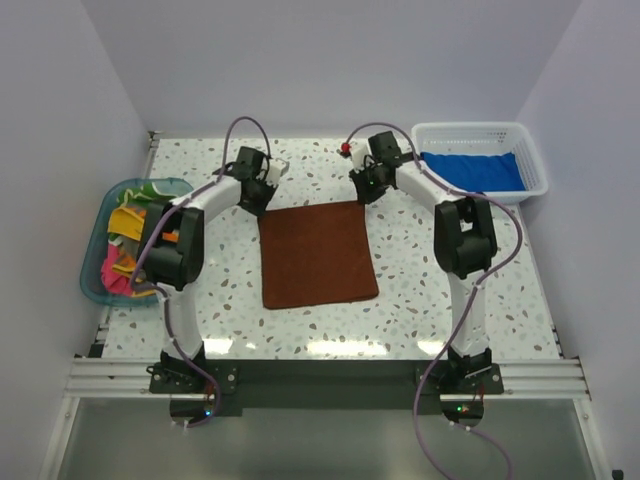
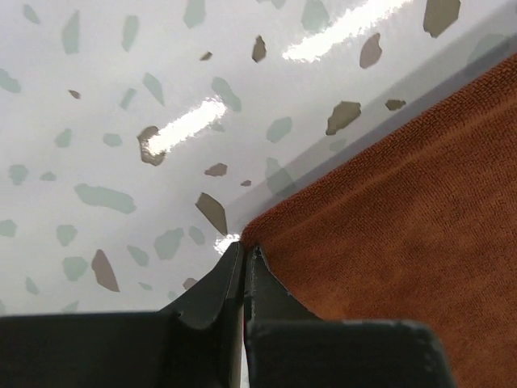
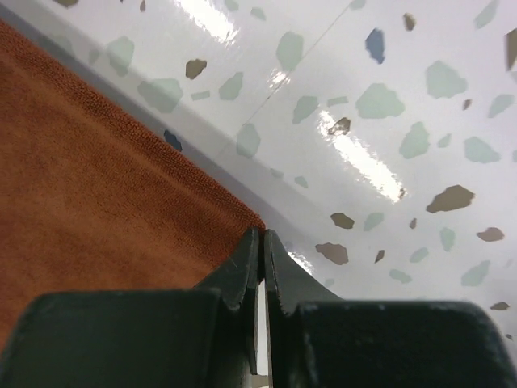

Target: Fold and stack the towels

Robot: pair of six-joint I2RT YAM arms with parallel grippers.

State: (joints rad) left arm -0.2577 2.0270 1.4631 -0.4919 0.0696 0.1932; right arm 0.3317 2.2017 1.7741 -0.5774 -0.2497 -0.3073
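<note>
On your table [image 1: 225,300] the brown towel [image 1: 318,255] lies unfolded. Your left gripper [image 2: 244,252] and right gripper [image 3: 260,236] pinch its 11 and 1 o'clock corners.

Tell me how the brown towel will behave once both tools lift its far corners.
Probably floppy and light: the brown towel lies thin and flat on the table, so it should sag between the left tool and right tool, each closed at a corner. Its napped weave looks grippy, though the glossy table may let the trailing edge slide.
</note>
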